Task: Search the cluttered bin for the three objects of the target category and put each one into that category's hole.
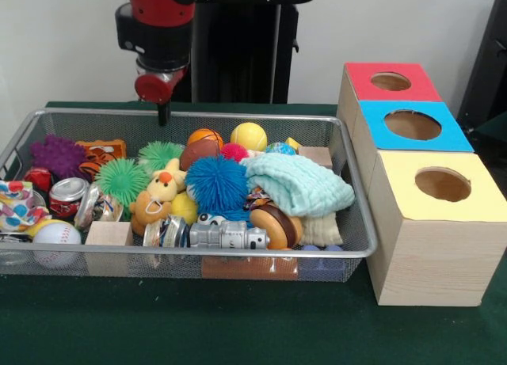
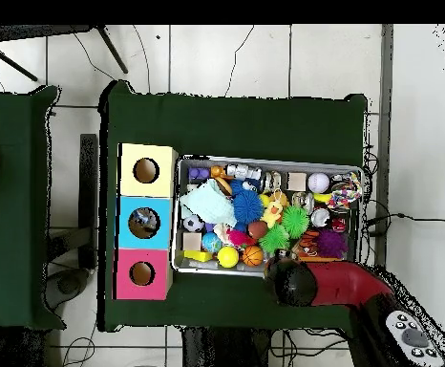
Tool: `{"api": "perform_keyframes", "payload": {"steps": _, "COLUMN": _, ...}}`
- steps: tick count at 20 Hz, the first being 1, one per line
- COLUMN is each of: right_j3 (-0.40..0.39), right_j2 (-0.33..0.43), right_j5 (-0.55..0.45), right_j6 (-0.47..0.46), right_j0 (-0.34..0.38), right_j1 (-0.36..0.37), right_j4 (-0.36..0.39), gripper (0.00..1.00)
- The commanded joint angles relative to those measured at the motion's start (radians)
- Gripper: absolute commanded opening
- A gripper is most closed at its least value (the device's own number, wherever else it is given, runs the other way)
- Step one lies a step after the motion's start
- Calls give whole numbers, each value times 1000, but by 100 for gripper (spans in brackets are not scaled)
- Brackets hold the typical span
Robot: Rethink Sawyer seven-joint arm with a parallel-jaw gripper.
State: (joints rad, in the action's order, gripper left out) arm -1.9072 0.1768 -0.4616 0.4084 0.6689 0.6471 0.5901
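Green cloth covers the bench (image 1: 238,325), and the task's things lie in the wire bin (image 1: 360,246) standing on it; I cannot tell from the task line which category is wanted.

Nearest me along the bin's front wall are a baseball (image 1: 55,234), a wooden block (image 1: 108,233) and a silver toy robot (image 1: 226,237). I judge these hard, fairly light and smooth, best taken across their narrowest width.

Mid-bin sit a blue spiky ball (image 1: 216,183) and a green spiky ball (image 1: 121,179), with a mint cloth (image 1: 301,183) draped beside the blue one and a purple spiky ball (image 1: 57,155) at the far left. I expect the spiky balls to be very light and yielding. A deep, centred hold should serve, since a shallow pinch may catch only the strands. The cloth is limp and could drag neighbours along.

Farther back lie a small basketball (image 1: 204,134) and a yellow ball (image 1: 249,135), round and likely to roll away unless taken across the middle.

To the bin's right stand three boxes with holes, the yellow-topped box (image 1: 475,199) nearest, then the blue-topped box (image 1: 451,139), then the red-topped box (image 1: 360,80).

Farthest, the gripper (image 1: 164,113) hangs over the bin's far rim, touching nothing. I cannot tell whether it is released or clenched.
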Motion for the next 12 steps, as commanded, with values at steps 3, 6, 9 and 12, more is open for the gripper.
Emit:
{"api": "perform_keyframes", "payload": {"steps": 3, "right_j3": -33, "right_j2": 13, "right_j5": -234, "right_j6": 129, "right_j0": -31, "right_j1": 194, "right_j4": -100, "gripper": 0}}
{"api": "perform_keyframes", "payload": {"steps": 6, "right_j3": -32, "right_j2": 29, "right_j5": -219, "right_j6": 132, "right_j0": -26, "right_j1": 183, "right_j4": -96, "gripper": 0}}
{"api": "perform_keyframes", "payload": {"steps": 9, "right_j3": -29, "right_j2": 41, "right_j5": -185, "right_j6": 133, "right_j0": -22, "right_j1": 159, "right_j4": -89, "gripper": 0}}
{"api": "perform_keyframes", "payload": {"steps": 12, "right_j3": -23, "right_j2": 54, "right_j5": -151, "right_j6": 134, "right_j0": -10, "right_j1": 130, "right_j4": -91, "gripper": 0}}
